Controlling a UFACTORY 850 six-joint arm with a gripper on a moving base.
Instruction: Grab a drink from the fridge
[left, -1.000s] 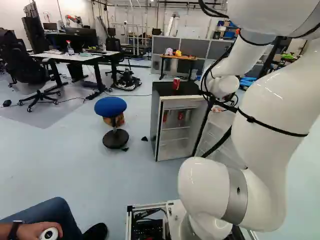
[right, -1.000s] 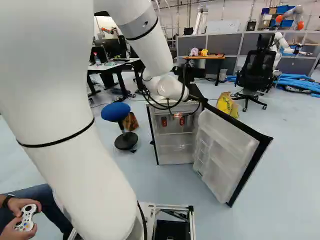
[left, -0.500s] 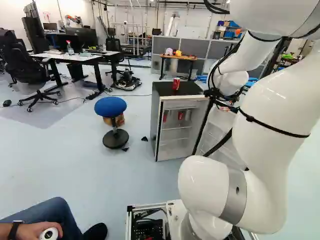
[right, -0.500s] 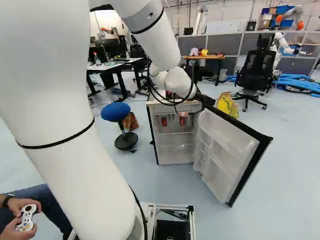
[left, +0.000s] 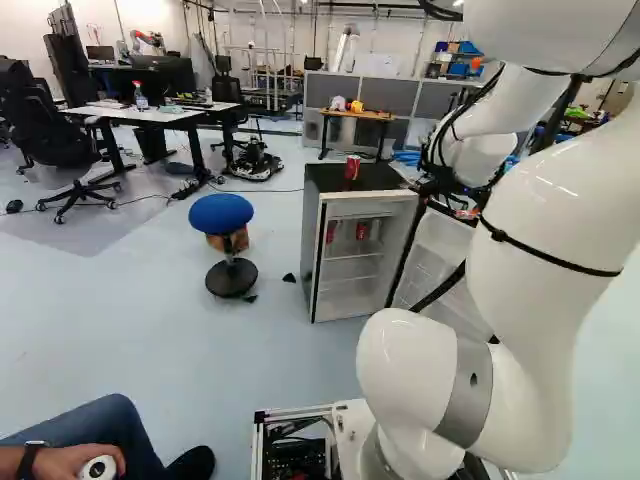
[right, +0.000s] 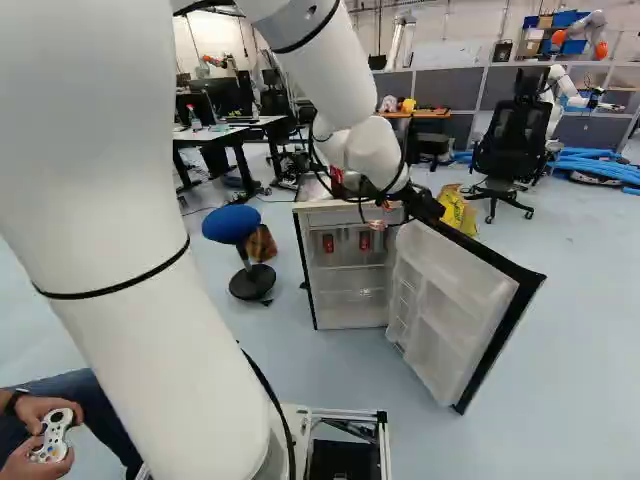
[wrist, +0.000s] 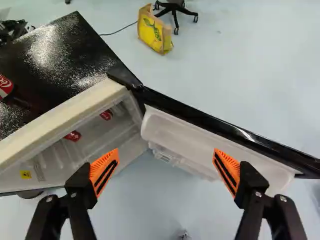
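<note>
I saw the gripper (right: 382, 214) by the fridge's (left: 310, 250) open door (right: 452, 300), its fingers wide apart; two red cans (right: 328, 243) sat inside, another can (left: 352, 167) on top, to the left.

Smooth white arm (right: 130, 200), silver joint band (left: 467, 390), looping black cables (right: 404, 158)

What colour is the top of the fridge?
The fridge top is black; it shows best in the wrist view.

the wrist view cuts off the fridge-top can (wrist: 4, 87).
</note>
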